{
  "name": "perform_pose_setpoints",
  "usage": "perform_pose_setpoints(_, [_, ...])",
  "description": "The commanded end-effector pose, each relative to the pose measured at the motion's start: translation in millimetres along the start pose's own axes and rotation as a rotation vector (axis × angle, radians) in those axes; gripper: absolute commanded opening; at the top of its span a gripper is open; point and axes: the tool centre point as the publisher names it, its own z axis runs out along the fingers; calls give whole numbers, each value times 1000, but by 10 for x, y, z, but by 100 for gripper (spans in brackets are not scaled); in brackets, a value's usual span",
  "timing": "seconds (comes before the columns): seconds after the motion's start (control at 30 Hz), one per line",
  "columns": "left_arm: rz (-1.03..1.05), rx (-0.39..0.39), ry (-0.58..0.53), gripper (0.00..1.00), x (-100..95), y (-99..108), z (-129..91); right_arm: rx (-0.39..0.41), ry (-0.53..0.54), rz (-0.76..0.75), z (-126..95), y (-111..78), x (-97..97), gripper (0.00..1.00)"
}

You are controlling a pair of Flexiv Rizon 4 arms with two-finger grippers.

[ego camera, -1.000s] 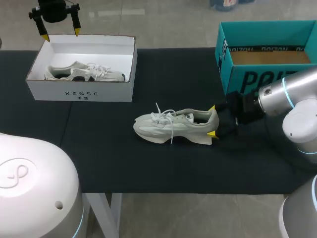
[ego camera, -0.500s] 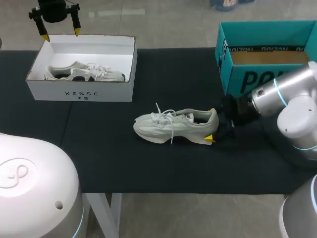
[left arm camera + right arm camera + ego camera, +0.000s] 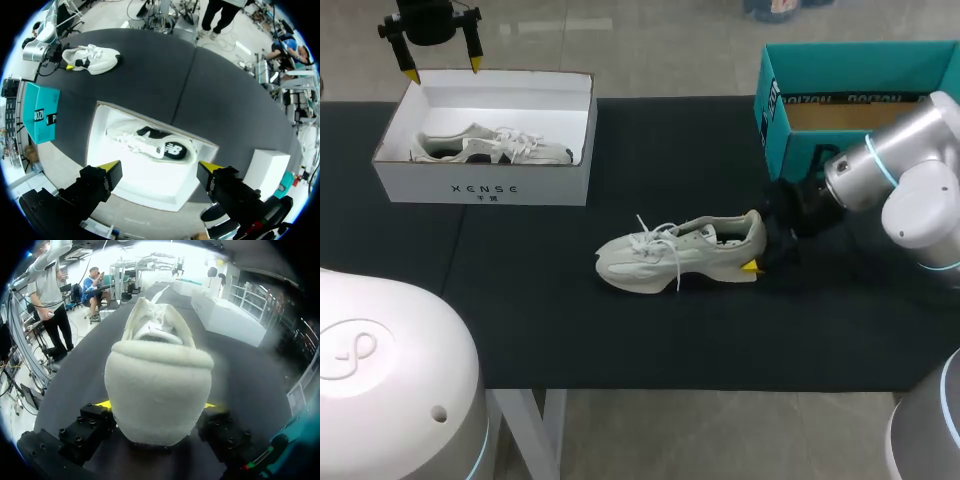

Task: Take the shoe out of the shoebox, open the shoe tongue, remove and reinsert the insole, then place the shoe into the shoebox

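A pale grey shoe (image 3: 675, 252) with loose white laces stands on its sole on the black table (image 3: 520, 300), toe pointing left. My right gripper (image 3: 753, 243) has a finger on each side of the heel and is shut on it. In the right wrist view the padded heel (image 3: 157, 390) fills the gap between the yellow tips of the right gripper (image 3: 156, 406). A white shoebox (image 3: 485, 187) stands at the far left with a second pale shoe (image 3: 490, 147) inside. My left gripper (image 3: 443, 70) hangs open above the box's far rim. In the left wrist view the left gripper (image 3: 160, 167) is over the boxed shoe (image 3: 150, 142).
A teal open box (image 3: 860, 110) stands at the far right, just behind my right arm. Bare black cloth lies between the white shoebox and the shoe, and along the table's front edge.
My right gripper has closed in on the heel. The shoe has shifted slightly right and its heel has tipped up. The left arm has not moved.
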Motion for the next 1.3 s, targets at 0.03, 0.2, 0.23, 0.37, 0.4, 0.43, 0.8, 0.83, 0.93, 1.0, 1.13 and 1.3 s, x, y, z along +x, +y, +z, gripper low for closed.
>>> perform_pose_setpoints(0.03, [0,0,1,100,3,-2,-7,2,4,1,23,-7,-22,0])
perform_pose_setpoints(0.2, [0,0,1,100,3,-2,-7,2,4,1,23,-7,-22,0])
perform_pose_setpoints(0.23, [0,0,1,100,3,-2,-7,2,4,1,23,-7,-22,0])
perform_pose_setpoints(0.37, [0,0,1,100,3,-2,-7,2,4,1,23,-7,-22,0])
perform_pose_setpoints(0.4, [0,0,1,100,3,-2,-7,2,4,1,23,-7,-22,0])
perform_pose_setpoints(0.43, [0,0,1,100,3,-2,-7,2,4,1,23,-7,-22,0])
perform_pose_setpoints(0.8, [0,0,1,100,3,-2,-7,2,4,1,23,-7,-22,0])
perform_pose_setpoints(0.83, [0,0,1,100,3,-2,-7,2,4,1,23,-7,-22,0])
perform_pose_setpoints(0.93, [0,0,1,100,3,-2,-7,2,4,1,23,-7,-22,0])
perform_pose_setpoints(1.0, [-121,68,0,100,-90,24,32,2,4,1,23,-7,-22,0])
perform_pose_setpoints(1.13, [-808,235,-38,100,-188,-102,94,2,4,1,23,-7,-22,0])
perform_pose_setpoints(1.3, [-977,261,6,100,-209,-232,117,2,4,1,23,-7,-22,0])
